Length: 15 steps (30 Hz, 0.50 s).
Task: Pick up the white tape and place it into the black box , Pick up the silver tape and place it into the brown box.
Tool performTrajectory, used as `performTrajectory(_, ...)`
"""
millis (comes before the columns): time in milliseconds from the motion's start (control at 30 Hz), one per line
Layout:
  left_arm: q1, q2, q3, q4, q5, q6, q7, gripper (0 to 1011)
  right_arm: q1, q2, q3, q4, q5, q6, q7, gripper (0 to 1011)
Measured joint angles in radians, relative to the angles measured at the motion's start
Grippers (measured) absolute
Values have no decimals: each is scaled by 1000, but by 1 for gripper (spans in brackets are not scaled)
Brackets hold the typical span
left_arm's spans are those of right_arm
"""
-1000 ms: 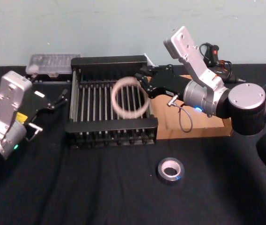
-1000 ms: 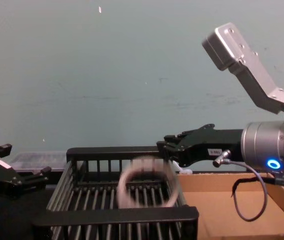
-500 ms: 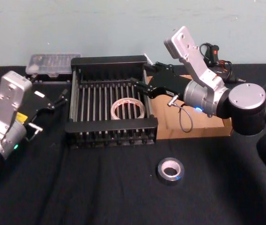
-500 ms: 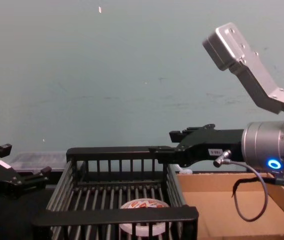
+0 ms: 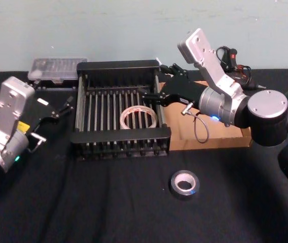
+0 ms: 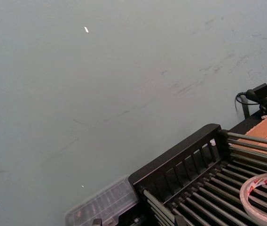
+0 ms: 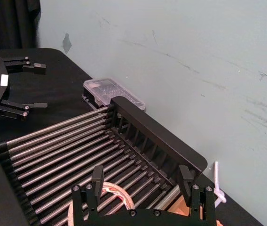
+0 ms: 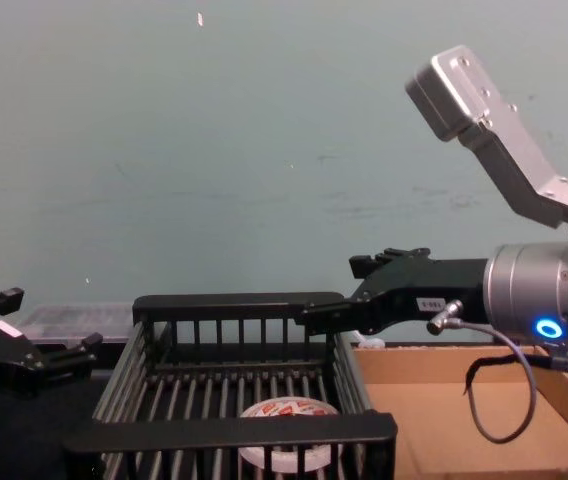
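Head view, clock bearings taken from the black box (image 5: 117, 66).

In the black box: the white tape (image 5: 139, 117), flat on the slatted floor, toward 4 o'clock of the interior, near the front rim and the right-hand wall. Red print up on its flat face in the chest view (image 8: 286, 409), low behind the front rim (image 8: 229, 432). Same roll at the edge of the left wrist view (image 6: 264, 194), resting across the bars of the crate (image 6: 180, 160).

At 3 o'clock, just beside the crate: the brown box (image 5: 177, 132), much of it under the right arm. Bare cardboard floor visible in the chest view (image 8: 414, 420), with a grey cable loop hanging over it.

At 5 o'clock, out on the table (image 5: 108, 202) with its black cloth: the silver tape (image 5: 185, 183), flat, pale core up, outside both containers and apart from the brown box's front wall.

Right gripper (image 5: 156, 83) raised above the crate's right-hand wall at about 2 o'clock, fingers spread wide, clamped on nothing; same spread seen from its own wrist (image 7: 142, 181) and the chest view (image 8: 336, 290), the white tape below and apart from it.

Left gripper (image 5: 55, 119) parked at 9 o'clock, clear of the crate, fingers apart and holding nothing (image 7: 35, 85).

At 10 o'clock, beside the crate's rear left corner: a clear plastic case (image 5: 55, 68), contents too small to tell.
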Motion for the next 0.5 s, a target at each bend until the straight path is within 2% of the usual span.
performTrajectory(233,0,0,0,0,0,0,0,1001,-17,13,10,-33,-3,-3,-7,1002)
performTrajectory(500,0,0,0,0,0,0,0,1001,-78,62,58,-137,24,28,-21,1002)
